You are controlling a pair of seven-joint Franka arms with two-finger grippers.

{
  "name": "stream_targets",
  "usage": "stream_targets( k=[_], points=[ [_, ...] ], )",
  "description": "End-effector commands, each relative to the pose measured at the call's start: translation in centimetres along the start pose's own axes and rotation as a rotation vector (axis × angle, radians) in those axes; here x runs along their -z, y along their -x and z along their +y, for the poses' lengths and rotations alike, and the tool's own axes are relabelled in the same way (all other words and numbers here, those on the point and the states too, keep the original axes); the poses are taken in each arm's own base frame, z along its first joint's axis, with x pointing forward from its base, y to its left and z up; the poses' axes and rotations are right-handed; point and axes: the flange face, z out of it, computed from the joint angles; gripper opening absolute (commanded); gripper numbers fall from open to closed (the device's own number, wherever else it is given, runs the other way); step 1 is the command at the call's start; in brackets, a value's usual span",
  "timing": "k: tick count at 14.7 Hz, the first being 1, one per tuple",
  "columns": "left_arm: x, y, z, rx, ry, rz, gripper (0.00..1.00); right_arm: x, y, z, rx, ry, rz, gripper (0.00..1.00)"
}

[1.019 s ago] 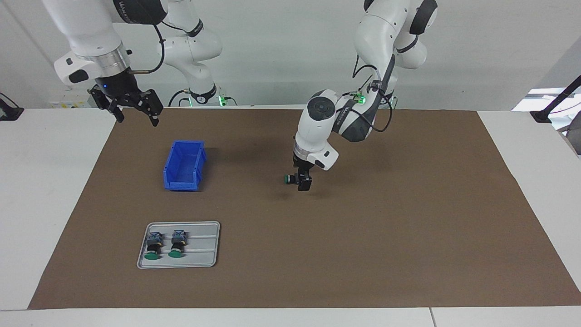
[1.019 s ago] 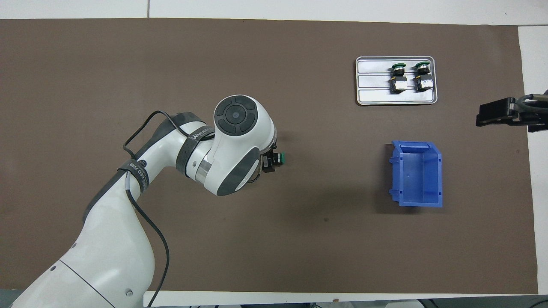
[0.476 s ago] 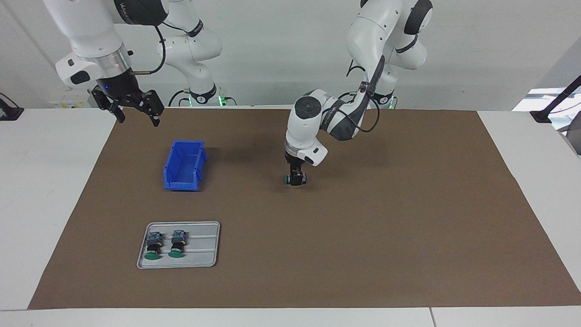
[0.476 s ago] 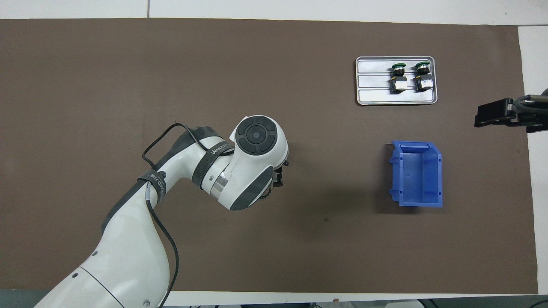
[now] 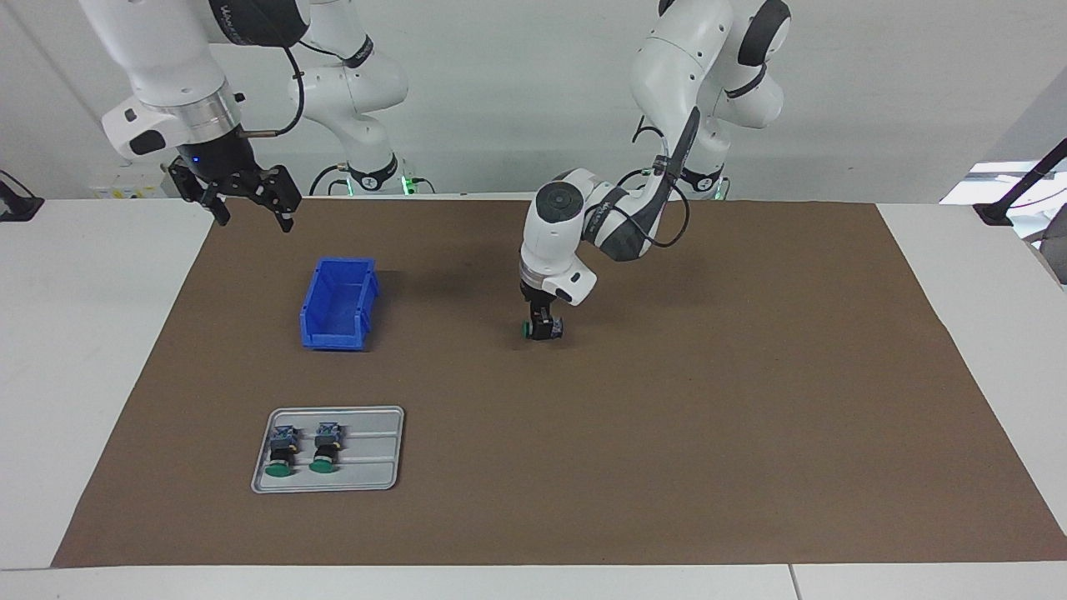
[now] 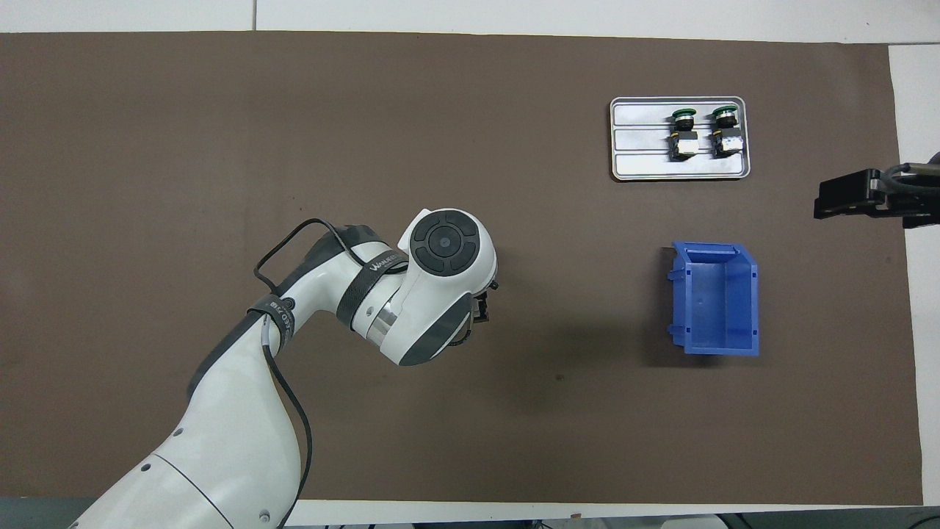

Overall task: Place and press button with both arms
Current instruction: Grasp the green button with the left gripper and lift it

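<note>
Lowered since a second ago, left gripper (image 5: pixel 543 327) at the brown mat (image 5: pixel 667 433) mid-table, fingers starting to close around the button (image 5: pixel 531 329), right gripper (image 5: pixel 243 196) waiting raised near the blue bin (image 5: pixel 338 304), fingers spread, empty.

A lab: white arms (image 5: pixel 667 58) at a brown-matted table (image 5: pixel 750 417).

The left gripper (image 5: pixel 543 328) reaches down to the brown mat (image 5: pixel 667 433), its fingers around the button (image 5: pixel 533 329). The right gripper (image 5: pixel 246 200) hangs over the mat's edge, off to the side of the blue bin (image 5: pixel 339 304).
</note>
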Motion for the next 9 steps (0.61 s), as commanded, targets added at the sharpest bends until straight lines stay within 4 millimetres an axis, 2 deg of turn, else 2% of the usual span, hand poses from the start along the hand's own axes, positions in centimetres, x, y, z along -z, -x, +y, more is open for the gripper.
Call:
stream_targets(
  k=[1, 7, 9],
  points=[
    [-0.5, 0.1, -0.2, 0.019, 0.042, 0.003, 0.92, 0.1, 0.6, 0.3, 0.010, -0.005, -0.003, 0.99],
    [-1.3, -0.1, -0.2, 0.016, 0.035, 0.017, 0.87, 0.1, 0.5, 0.4, 0.009, -0.006, -0.003, 0.99],
    [-1.6, -0.1, -0.2, 0.017, 0.035, 0.017, 0.82, 0.1, 0.5, 0.4, 0.009, -0.006, -0.003, 0.99]
  ],
)
